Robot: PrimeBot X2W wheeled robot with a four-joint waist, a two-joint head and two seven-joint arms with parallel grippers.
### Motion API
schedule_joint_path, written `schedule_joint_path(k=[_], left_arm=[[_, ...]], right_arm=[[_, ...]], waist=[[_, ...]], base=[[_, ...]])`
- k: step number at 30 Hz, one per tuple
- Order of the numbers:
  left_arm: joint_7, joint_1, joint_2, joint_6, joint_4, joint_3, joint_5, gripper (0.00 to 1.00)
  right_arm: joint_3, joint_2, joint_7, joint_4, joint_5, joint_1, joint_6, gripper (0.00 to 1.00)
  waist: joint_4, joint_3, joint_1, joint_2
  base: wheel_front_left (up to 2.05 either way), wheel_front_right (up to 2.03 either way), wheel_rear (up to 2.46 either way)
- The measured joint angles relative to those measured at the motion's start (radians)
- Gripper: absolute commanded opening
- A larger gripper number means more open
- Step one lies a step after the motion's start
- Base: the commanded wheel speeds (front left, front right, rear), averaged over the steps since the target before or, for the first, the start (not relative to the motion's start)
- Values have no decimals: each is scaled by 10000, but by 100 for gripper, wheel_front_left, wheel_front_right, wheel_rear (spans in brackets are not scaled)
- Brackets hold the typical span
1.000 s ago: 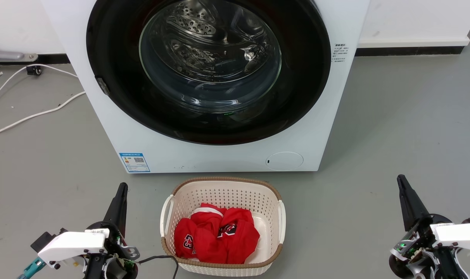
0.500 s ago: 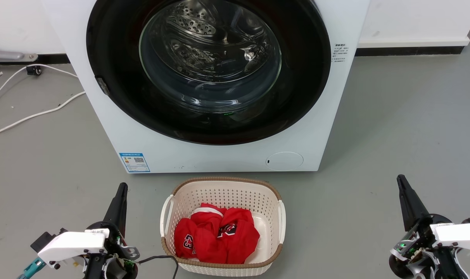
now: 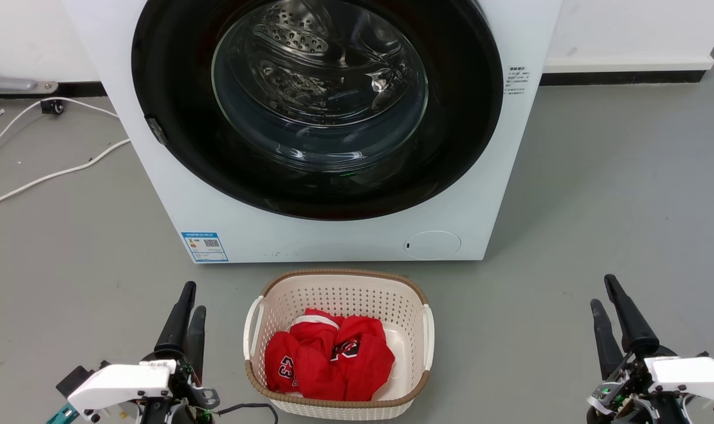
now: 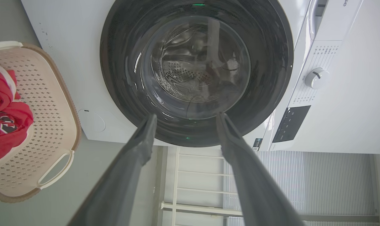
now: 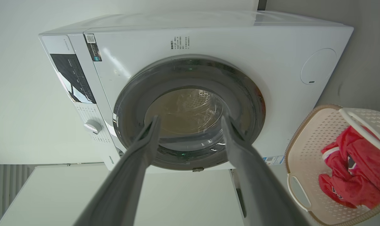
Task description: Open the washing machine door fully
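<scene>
Left pincer (image 3: 194, 297) and right pincer (image 3: 602, 290) newly wide; washing machine door (image 3: 174, 88) unmoved.

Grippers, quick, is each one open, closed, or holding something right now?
Left gripper with two long dark fingers: open, holding nothing.
Right gripper with two long dark fingers: open, holding nothing.

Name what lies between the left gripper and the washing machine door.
In the head view, bare floor and the machine's white front separate left gripper from washing machine door.
</scene>
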Motion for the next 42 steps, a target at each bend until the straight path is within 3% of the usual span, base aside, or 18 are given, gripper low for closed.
schedule_joint_path(k=[9, 33, 42], left_arm=[[-464, -2, 48, -2, -468, -213, 729, 100], [-1455, -11, 205, -2, -1505, -370, 5954, 100], [-1708, 2, 224, -4, -1519, -441, 7099, 100]], right_arm=[[92, 4, -439, -328, -746, 26, 0, 100], [320, 8, -1434, -1592, -7039, 175, 0, 100], [343, 8, -1691, -1645, -8533, 205, 0, 100]], waist=[[1, 0, 0, 0], [23, -7, 0, 0], [31, -36, 0, 0]], base=[[0, 0, 0], [0, 0, 0], [0, 0, 0]])
